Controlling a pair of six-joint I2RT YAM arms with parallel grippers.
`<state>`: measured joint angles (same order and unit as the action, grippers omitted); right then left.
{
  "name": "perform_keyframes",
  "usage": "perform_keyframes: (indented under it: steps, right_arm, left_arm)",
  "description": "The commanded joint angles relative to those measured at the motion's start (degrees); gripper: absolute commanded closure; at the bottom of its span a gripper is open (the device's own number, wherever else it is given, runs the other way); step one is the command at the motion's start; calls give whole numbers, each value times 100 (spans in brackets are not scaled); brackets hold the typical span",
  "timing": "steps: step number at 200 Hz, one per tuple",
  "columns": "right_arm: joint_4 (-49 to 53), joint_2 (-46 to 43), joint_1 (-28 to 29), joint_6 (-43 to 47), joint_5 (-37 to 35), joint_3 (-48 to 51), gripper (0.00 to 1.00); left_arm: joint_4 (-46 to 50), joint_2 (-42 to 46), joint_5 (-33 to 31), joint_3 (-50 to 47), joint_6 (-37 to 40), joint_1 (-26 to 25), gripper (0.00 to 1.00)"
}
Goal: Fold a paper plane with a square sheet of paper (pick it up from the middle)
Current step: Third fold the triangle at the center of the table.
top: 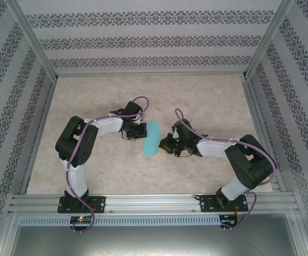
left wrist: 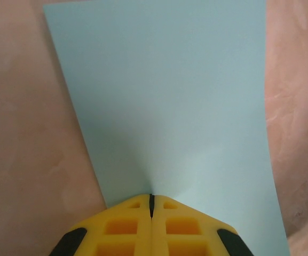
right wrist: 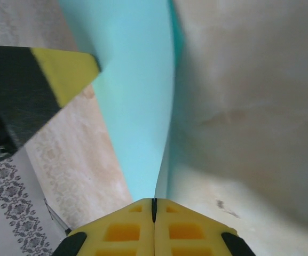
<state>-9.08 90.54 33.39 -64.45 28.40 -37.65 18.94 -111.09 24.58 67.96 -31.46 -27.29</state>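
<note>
the pale table (top: 143,96) is the biggest thing. the left arm (top: 84,140) and the right arm (top: 242,157) bend in to its middle. the square sheet of paper (top: 152,140) is there between them. the left gripper (left wrist: 151,200) pinches its left edge. the right gripper (right wrist: 154,202) pinches its right edge.

Nothing legible is showing in any view: no text, labels, brands, numbers or signs.
</note>
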Motion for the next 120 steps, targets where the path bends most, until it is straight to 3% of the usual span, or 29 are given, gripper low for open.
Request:
perform_keyframes:
  steps: [1,53,80,120]
  right_arm:
    - [-215,133,139,-42,48,-400,95]
    - [-728,973,295,-175,-48,-1003,96]
    - [-905,1188,326,-242,-142,-1019,96]
    - [-1094,1362,353,-389,-233,-960,96]
  left_arm:
    - [353,-291,-160,48,182,-16,98]
    - [408,27,137,224,177,158,96]
    - [173,271,511,202,-53,382,89]
    - [74,92,654,225,-124,477,89]
